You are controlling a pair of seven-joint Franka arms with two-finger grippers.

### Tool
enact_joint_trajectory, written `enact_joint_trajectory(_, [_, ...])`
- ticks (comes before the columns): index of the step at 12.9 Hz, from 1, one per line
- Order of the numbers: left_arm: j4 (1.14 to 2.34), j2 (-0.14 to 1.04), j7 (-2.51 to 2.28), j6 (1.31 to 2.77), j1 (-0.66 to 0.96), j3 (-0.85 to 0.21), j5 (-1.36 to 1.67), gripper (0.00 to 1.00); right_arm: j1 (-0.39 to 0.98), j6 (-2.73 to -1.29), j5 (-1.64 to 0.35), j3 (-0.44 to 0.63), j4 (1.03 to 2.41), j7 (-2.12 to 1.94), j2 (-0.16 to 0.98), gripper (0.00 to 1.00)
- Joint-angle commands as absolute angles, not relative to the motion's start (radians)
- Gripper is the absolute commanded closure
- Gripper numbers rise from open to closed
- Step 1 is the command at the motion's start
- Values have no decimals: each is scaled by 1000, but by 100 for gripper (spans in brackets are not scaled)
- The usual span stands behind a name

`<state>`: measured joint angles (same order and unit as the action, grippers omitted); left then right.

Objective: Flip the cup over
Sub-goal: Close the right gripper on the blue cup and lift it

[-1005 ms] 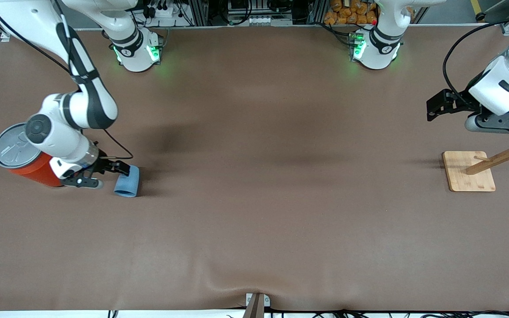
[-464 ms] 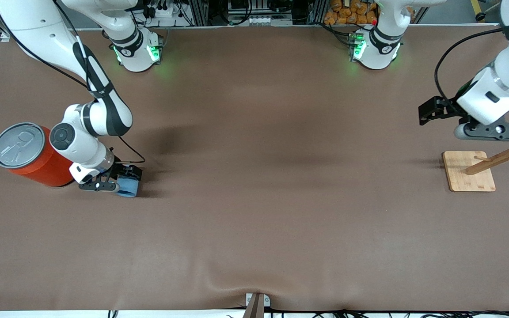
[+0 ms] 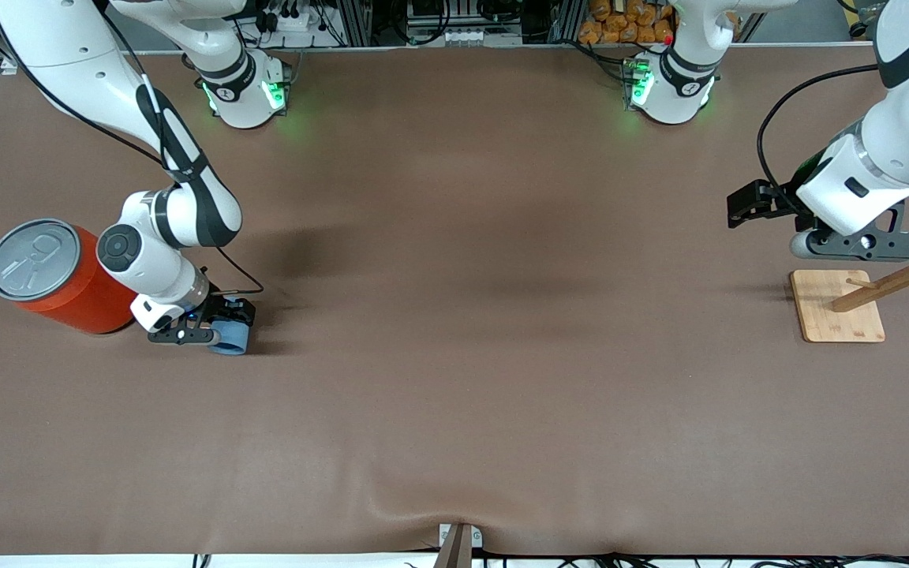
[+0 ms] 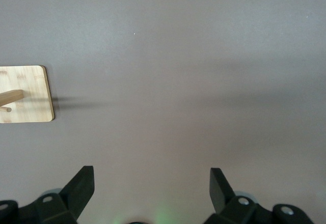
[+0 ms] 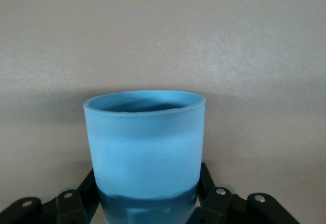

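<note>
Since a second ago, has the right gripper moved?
Yes. The right gripper has moved away from the orange can toward the left arm's end and is now shut on the cup.

This is a robotics lab. Two white robot arms are bolted along one edge of a wide tabletop (image 3: 454, 315) covered in plain brown sheeting, their bases (image 3: 243, 91) glowing with green status lights, and black cables (image 3: 778, 126) trail from the arms. Past the tabletop's edge stand metal equipment frames (image 3: 360, 20) packed with plugs and wiring, and the few things laid out, an orange can (image 3: 60, 284) and a small wooden peg stand (image 3: 837, 304), look like test props.
</note>
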<state>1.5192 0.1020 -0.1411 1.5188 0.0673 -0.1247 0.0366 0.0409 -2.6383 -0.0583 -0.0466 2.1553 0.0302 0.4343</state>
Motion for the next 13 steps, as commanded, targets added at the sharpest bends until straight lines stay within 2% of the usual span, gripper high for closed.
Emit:
enact_joint_trajectory(1, [1517, 104, -158, 1522, 67, -124, 54, 0, 38, -2457, -74, -86, 2019, 18, 436, 100])
enact_joint_trajectory(3, [1520, 104, -158, 1522, 67, -124, 54, 0, 35, -2276, -74, -138, 1895, 66, 437, 100])
enact_joint_trajectory(5, [1522, 106, -156, 1523, 58, -126, 81, 0, 35, -2162, -77, -173, 1803, 81, 440, 100])
enact_joint_trajectory(9, [1525, 179, -153, 1557, 18, -123, 317, 0, 35, -2143, -77, -282, 1720, 71, 442, 100])
enact_joint_trajectory(13, [1506, 345, -83, 1626, 23, -123, 523, 0, 37, -2129, -74, -414, 1663, 74, 442, 100])
